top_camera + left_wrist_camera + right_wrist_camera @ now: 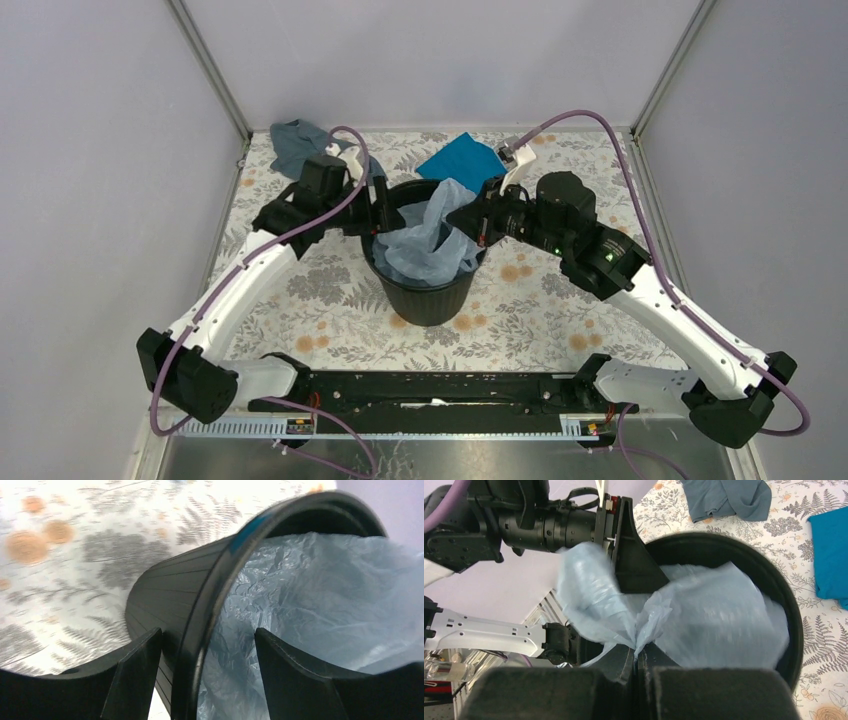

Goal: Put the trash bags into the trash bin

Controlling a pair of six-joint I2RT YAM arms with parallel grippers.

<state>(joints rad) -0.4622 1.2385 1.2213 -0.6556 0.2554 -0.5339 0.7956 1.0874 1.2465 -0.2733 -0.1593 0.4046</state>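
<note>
The black ribbed trash bin (430,295) stands mid-table. The pale blue translucent trash bag (425,250) sits in its mouth, crumpled, with a flap rising at the back. My left gripper (380,205) is open and straddles the bin's left rim. In the left wrist view one finger is outside the ribbed wall (170,595), the other inside against the bag (320,590), and the gripper (208,632) holds nothing. My right gripper (636,652) is shut on a bunched fold of the bag (719,615) over the bin's rim (774,580); it also shows in the top view (468,222).
A bright teal cloth (460,160) lies behind the bin and a grey-blue cloth (295,140) lies at the back left. Both also show in the right wrist view, the teal cloth (831,555) and the grey-blue cloth (729,497). Enclosure walls stand close on three sides.
</note>
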